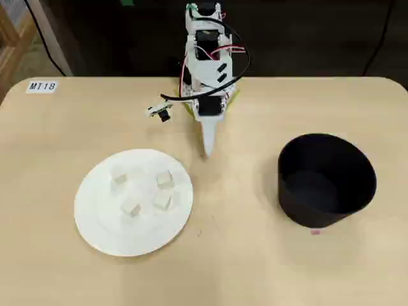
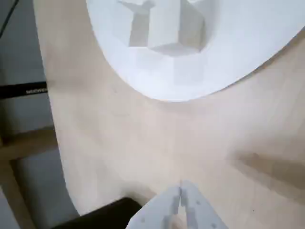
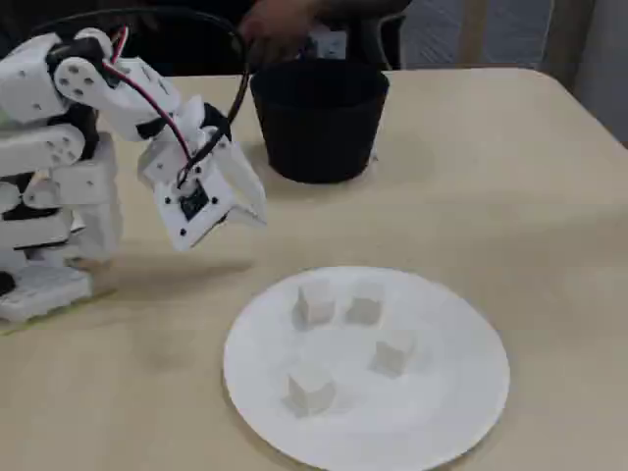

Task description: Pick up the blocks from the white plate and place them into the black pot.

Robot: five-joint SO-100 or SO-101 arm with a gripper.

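Large round plain white plate (image 1: 95, 220) sits on the light wooden tabletop (image 1: 242, 268), left of centre in the overhead view. Four small pale beige cube blocks are all on the plate, loosely clustered around its middle, none touching another: one upper left (image 1: 119, 178), one upper right (image 1: 165, 180), one lower left (image 1: 131, 208), one lower right (image 1: 162, 201). In the fixed view the same four show as two toward the back of the plate (image 3: 315, 304) (image 3: 365, 308), one to the right (image 3: 394, 352) and one nearest the camera (image 3: 311, 387).

Matte black round pot (image 1: 326, 180) with tall, slightly flaring walls stands upright on the right side of the table in the overhead view, well apart from the plate. Inside looks dark; no block visible in it. Small pink mark (image 1: 315, 232) at its base.

White two-finger gripper (image 1: 208, 150) of the white arm (image 1: 207, 70) is over bare table between plate and pot, nearer the plate's upper right rim, not touching plate or blocks. In the wrist view the two fingertips (image 2: 181, 191) are pressed together with no gap and nothing between them, so the jaws are closed and empty. Plate edge and blurred blocks fill the top of the wrist view. The fixed view shows the gripper (image 3: 257, 218) raised off the table, angled down.

White label reading MT18 (image 1: 42, 86) is at the table's far left corner in the overhead view.
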